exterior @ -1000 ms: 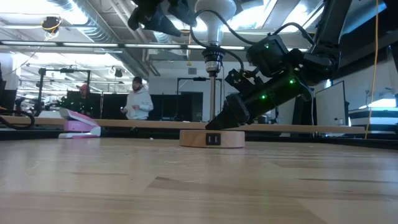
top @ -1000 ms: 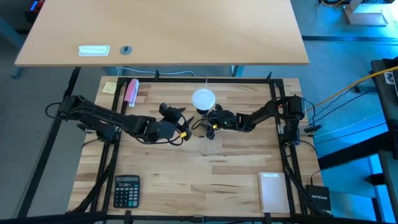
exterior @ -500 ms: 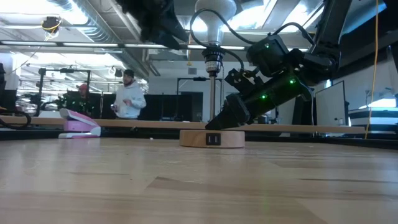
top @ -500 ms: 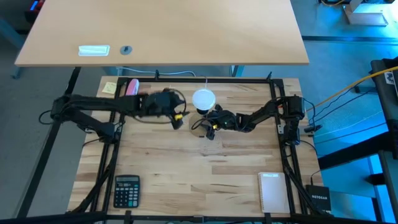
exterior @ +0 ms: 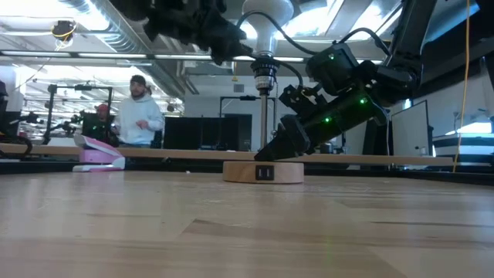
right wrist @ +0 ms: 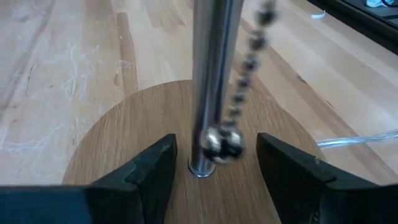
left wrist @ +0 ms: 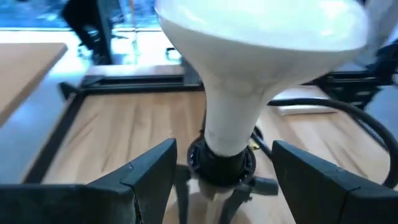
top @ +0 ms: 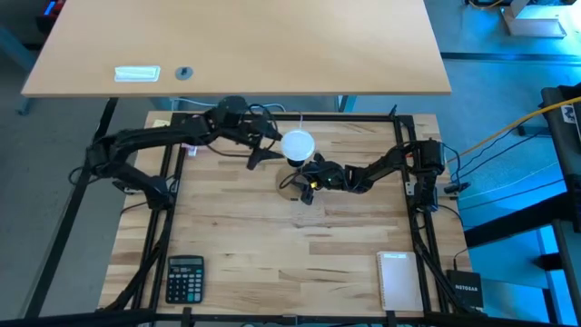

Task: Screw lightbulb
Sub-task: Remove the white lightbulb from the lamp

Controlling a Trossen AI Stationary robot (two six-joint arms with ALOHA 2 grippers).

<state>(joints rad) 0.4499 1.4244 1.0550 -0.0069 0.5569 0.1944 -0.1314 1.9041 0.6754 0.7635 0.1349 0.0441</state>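
Observation:
The white lightbulb (top: 297,145) stands upright in the black socket (left wrist: 221,165) on top of a lamp's metal pole (exterior: 264,123). The pole rises from a round wooden disc (exterior: 264,171). My left gripper (left wrist: 227,180) is open and level with the bulb's neck, high above the table. Its fingers stand on either side of the neck and socket, apart from them. It also shows in the high view (top: 265,150). My right gripper (right wrist: 214,171) is open low at the pole's foot, one finger on each side of the pole (right wrist: 211,74). My right gripper slants down from the table's right side to the top of the wooden disc (right wrist: 124,137), beside the pole. I cannot tell whether its fingertips touch the disc or the pole. My left gripper touches nothing.
A bead chain (right wrist: 249,81) hangs beside the pole. The lamp's cord (top: 302,118) runs to the far edge. A pink object (exterior: 100,154) lies far left, a calculator (top: 184,277) near left and a white pad (top: 397,280) near right. A person (exterior: 139,116) walks in the room behind.
My left gripper has gone from the table's middle, left of the lamp, toward the far edge. It has turned toward the bulb, and its open fingers now flank the bulb's neck. The person behind has walked to the left.

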